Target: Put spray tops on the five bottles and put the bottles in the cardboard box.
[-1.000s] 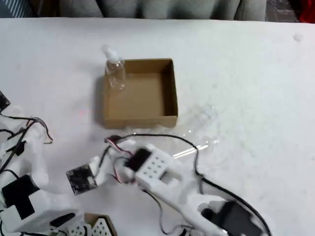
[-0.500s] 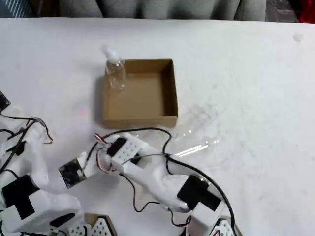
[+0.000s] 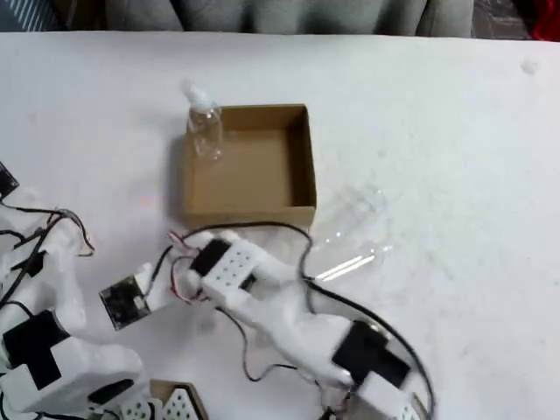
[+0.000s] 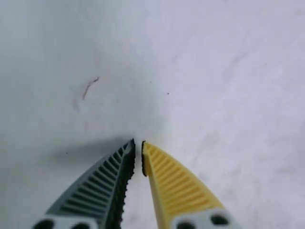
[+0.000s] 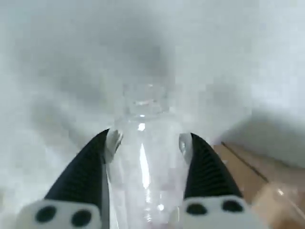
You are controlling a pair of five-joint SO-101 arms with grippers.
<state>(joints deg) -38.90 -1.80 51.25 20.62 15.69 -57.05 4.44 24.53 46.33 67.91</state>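
Observation:
In the right wrist view my right gripper (image 5: pixel 148 137) is shut on a clear bottle (image 5: pixel 145 167) whose open neck has no top. The corner of the cardboard box (image 5: pixel 245 174) lies close beside it. From above, the right arm (image 3: pixel 229 269) stretches just in front of the cardboard box (image 3: pixel 249 166). A bottle with a white spray top (image 3: pixel 204 127) stands upright at the box's back left corner. Another clear bottle (image 3: pixel 357 208) lies on the table right of the box, with one more nearer me. My left gripper (image 4: pixel 138 144) is shut over bare table.
The left arm (image 3: pixel 48 354) sits folded at the lower left with loose cables (image 3: pixel 61 223) beside it. The right arm's black cable (image 3: pixel 289 232) loops along the box's front wall. The white table (image 3: pixel 455 131) stretches open to the right and back.
The right arm has swung left along the box's front, its wrist ending closer to the box's front left corner. The left arm and the capped bottle stayed put.

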